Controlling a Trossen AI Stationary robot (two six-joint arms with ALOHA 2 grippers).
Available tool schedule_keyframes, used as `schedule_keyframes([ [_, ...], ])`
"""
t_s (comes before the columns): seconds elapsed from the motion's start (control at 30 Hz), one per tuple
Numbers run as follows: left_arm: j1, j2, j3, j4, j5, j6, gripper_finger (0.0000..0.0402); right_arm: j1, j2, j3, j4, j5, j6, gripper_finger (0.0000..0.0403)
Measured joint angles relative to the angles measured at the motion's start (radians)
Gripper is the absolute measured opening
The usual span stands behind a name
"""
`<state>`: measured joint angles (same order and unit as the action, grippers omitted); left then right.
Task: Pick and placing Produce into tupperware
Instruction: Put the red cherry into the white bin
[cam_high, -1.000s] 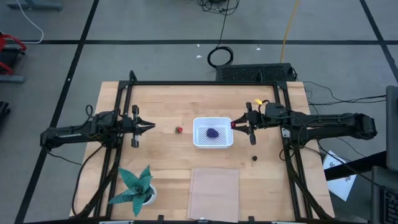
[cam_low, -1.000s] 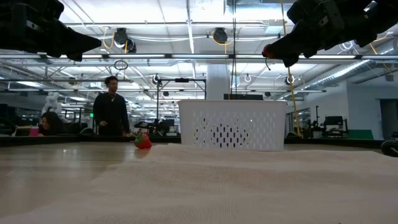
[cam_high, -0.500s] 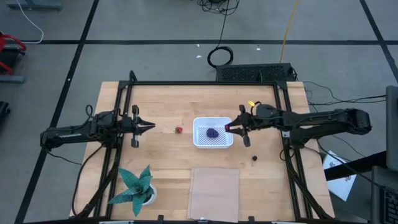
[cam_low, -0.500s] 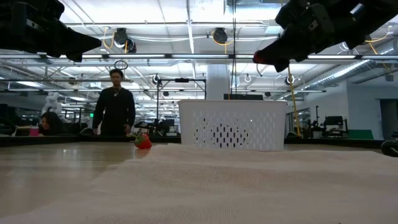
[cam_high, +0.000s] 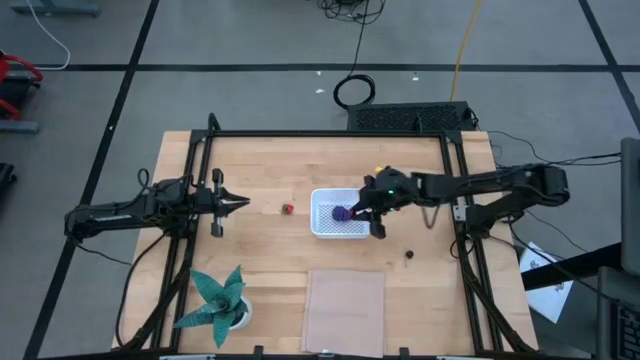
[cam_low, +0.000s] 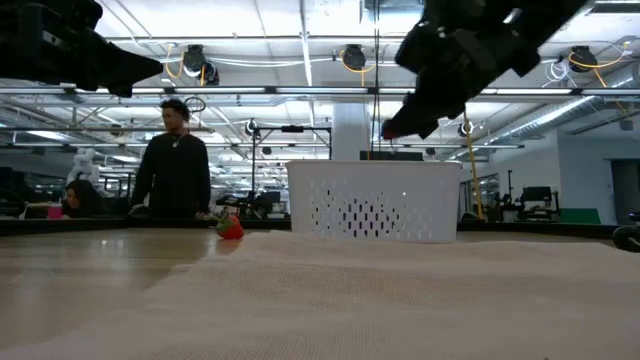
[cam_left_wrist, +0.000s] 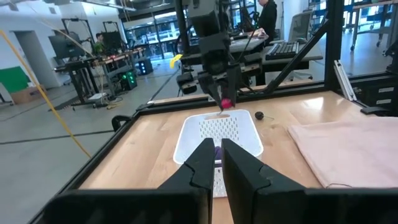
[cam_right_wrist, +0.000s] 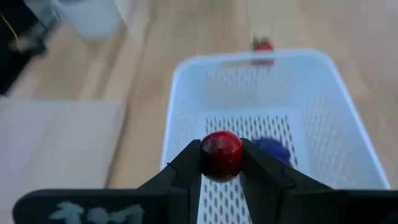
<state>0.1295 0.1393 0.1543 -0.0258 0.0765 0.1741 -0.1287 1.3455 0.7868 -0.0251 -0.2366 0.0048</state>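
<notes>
R pincer (cam_right_wrist: 221, 163) gripped red ball (cam_right_wrist: 221, 154) above white tupperware (cam_high: 322, 226), purple lump (cam_high: 342, 213) inside. Best to lower w/in walls, then release. L pincer (cam_high: 243, 203) shut, idle over surface (cam_high: 300, 160).

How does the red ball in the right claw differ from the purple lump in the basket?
The red ball is smooth, round and shiny; the purple lump is bumpy and irregular. The ball is pinched in the right claw above the white basket; the lump lies on the basket's floor. Both are small toy foods.
</notes>
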Motion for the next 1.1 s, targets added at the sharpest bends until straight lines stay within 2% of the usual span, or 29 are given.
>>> schedule_keyframes([
  [0.17, 0.0, 0.0, 0.0, -0.001, 0.001, -0.028, 0.0033, 0.007, 0.099, 0.176, -0.172, 0.0, -0.024, 0.0082],
  [0.3, 0.0, 0.0, 0.0, -0.006, 0.001, -0.031, 0.0033, 0.006, 0.179, 0.312, -0.407, 0.004, -0.073, 0.0082],
  [0.43, 0.0, 0.0, 0.0, -0.007, 0.001, -0.023, 0.0033, 0.006, 0.235, 0.379, -0.556, 0.006, -0.126, 0.0082],
  [0.63, 0.0, 0.0, 0.0, -0.007, 0.0, -0.007, 0.0033, -0.002, 0.272, 0.386, -0.6, 0.039, -0.213, 0.0082],
  [0.77, 0.0, 0.0, 0.0, -0.008, 0.0, -0.019, 0.0033, -0.001, 0.291, 0.386, -0.605, 0.131, -0.234, 0.0082],
  [0.9, 0.0, 0.0, 0.0, -0.008, 0.0, -0.019, 0.0033, -0.011, 0.312, 0.386, -0.606, 0.141, -0.226, 0.0082],
  [1.1, 0.0, 0.0, 0.0, -0.008, 0.0, -0.016, 0.0033, -0.007, 0.322, 0.386, -0.604, 0.184, -0.298, 0.0082],
])
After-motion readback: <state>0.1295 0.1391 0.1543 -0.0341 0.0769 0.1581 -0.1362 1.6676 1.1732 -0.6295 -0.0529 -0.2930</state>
